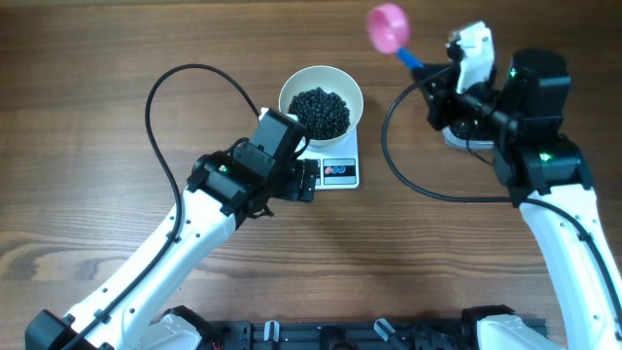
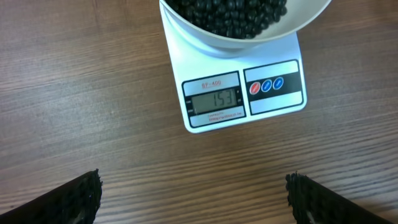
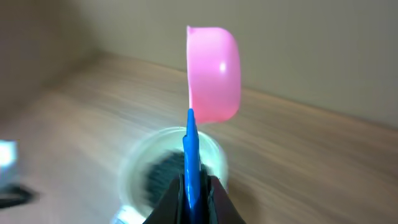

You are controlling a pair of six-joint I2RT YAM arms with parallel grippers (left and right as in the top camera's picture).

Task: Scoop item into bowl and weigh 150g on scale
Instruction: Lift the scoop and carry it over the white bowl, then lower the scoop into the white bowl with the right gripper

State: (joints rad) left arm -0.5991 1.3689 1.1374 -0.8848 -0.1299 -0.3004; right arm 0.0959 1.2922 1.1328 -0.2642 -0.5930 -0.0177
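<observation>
- Beans [image 1: 321,112] sit heaped in the bowl [image 1: 292,87] on the scale [image 1: 342,175]; its display reads slightly over target.
- Scoop [image 1: 387,26] is raised to the bowl's right, cup end nearer the bowl, handle pinched in your right gripper [image 3: 193,199].
- Left gripper [image 2: 194,202], spread wide and empty, is nearer the scale.

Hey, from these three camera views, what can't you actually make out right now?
Overhead: the display of the scale is hidden under the left arm.
Left wrist: the top edge cuts off most of the white bowl, so how full it is of black beans is unclear there.
Right wrist: motion blur smears the pale round container below the pink scoop; its dark contents are unreadable.
</observation>
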